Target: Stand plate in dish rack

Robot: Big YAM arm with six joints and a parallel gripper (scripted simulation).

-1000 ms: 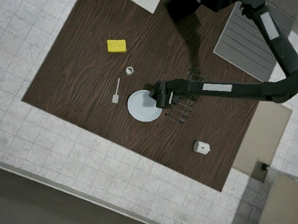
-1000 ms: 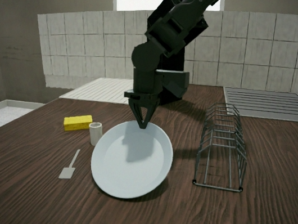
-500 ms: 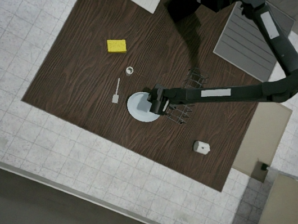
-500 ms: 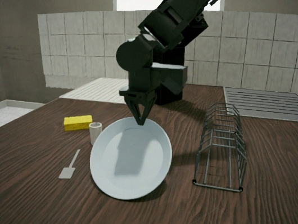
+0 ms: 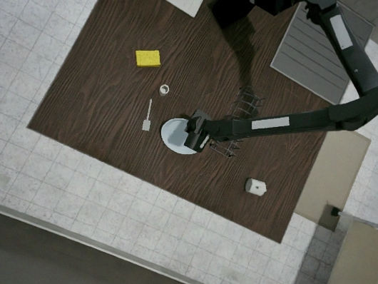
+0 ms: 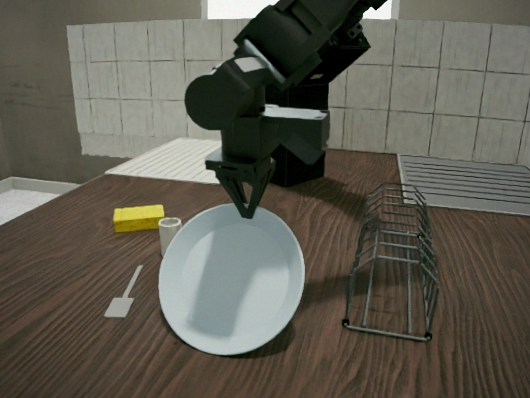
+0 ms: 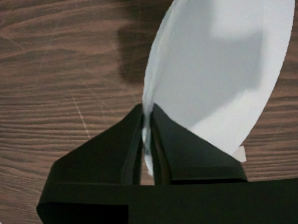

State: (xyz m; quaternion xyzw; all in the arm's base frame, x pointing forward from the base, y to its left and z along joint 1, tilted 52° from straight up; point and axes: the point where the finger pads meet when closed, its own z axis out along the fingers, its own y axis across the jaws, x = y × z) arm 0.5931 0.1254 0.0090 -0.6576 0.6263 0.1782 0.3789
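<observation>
A pale blue plate [image 5: 172, 135] [image 6: 232, 285] [image 7: 220, 76] is tilted steeply, its lower edge near or on the wooden counter [image 5: 107, 107] [image 6: 60, 250]. My gripper [image 6: 246, 212] [image 7: 147, 112] is shut on the plate's upper rim; in the top view it [image 5: 194, 133] sits over the plate's right side. The wire dish rack [image 5: 242, 107] [image 6: 395, 260] stands empty on the counter just right of the plate, partly under my arm in the top view.
A yellow sponge [image 5: 147, 58] [image 6: 138, 218], a small white cup [image 5: 164, 89] [image 6: 169, 234] and a spatula [image 5: 147, 120] [image 6: 124, 295] lie left of the plate. A white mug [image 5: 255, 186] lies near the front right. A grey drainboard [image 5: 310, 61] [image 6: 465, 182] sits at the back right.
</observation>
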